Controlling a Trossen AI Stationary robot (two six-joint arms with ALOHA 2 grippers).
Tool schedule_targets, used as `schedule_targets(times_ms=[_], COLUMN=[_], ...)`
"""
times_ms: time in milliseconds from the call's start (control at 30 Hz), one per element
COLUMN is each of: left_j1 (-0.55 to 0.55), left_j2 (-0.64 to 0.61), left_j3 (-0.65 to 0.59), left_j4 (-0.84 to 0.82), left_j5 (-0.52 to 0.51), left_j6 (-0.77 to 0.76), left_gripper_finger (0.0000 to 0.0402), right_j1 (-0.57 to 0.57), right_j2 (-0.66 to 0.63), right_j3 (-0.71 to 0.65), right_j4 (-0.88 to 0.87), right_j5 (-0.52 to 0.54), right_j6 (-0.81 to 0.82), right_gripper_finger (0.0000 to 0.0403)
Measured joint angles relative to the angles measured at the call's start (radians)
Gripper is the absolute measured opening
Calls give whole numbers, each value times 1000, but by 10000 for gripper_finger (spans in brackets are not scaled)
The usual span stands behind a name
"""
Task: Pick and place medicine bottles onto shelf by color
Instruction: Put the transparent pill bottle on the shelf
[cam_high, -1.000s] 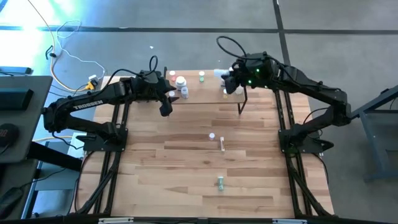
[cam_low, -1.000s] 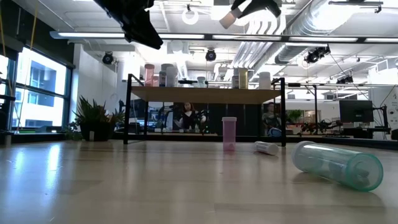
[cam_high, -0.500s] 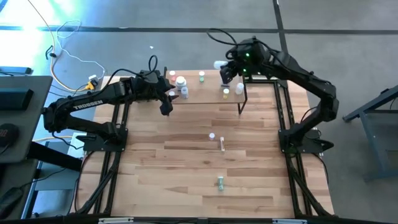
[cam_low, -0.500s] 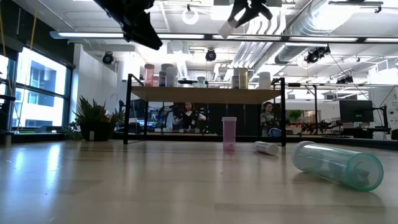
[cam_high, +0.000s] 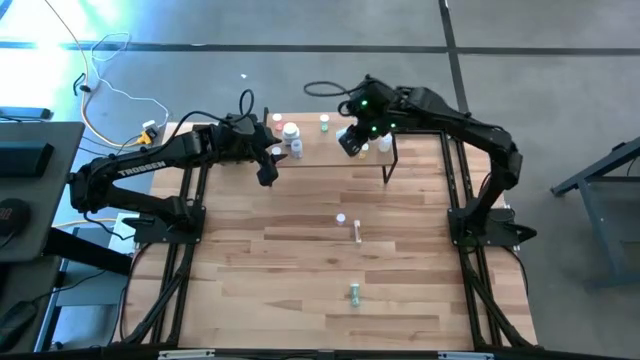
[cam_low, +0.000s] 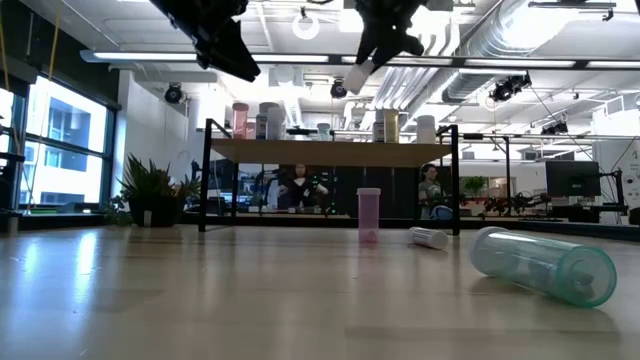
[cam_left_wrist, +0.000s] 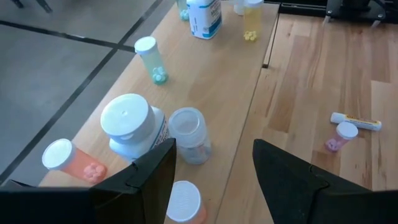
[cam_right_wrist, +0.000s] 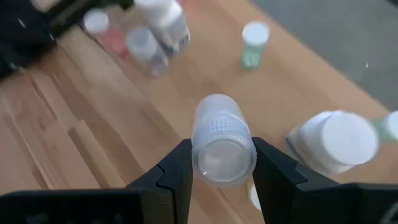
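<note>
Since the earlier frames the right gripper (cam_high: 347, 140) has swung from the shelf's right end toward its middle, carrying a small clear round bottle with a ribbed white cap (cam_right_wrist: 222, 140). It now hangs over the low light-wood shelf on thin black legs (cam_high: 310, 150), its fingers clamped on the bottle's sides, cap away from the wrist camera.

The main risk, as I judge it, is collision on the way down. A wide white jar (cam_right_wrist: 333, 143) stands just beside the held bottle's path on one side, and a green-tinted vial with a white cap (cam_right_wrist: 254, 43) stands a little farther off. A descent that drifts sideways could tip either one off the board. The bottle also appears tilted in the low view, so released that way it may topple or roll.

Sorting could go wrong too: the clear and white bottles cluster at the shelf's left end, beneath the left gripper (cam_high: 266, 172), which hovers with its fingers apart above a clear jar (cam_left_wrist: 188, 134) and a white-lidded jar (cam_left_wrist: 130, 124). Setting the bottle there would crowd that arm.

Three bottles are not yet shelved: a pink vial (cam_low: 369, 214), a small white tube (cam_low: 429, 237) and a green cylinder lying on its side (cam_low: 542, 264).
</note>
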Motion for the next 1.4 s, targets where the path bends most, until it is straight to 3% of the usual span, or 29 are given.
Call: schedule_targets(times_ms=[667,1400], left_j1=[0,0], left_j2=[0,0], left_j3=[0,0], left_j4=[0,0], left_j5=[13,19], left_j6=[3,0], left_gripper_finger=[204,204], right_j1=[25,27], right_j2=[140,150], right_j3=[0,0], right_j4=[-88,-146], right_j5=[19,31], right_j6=[-139,-239], right_gripper_finger=[119,119])
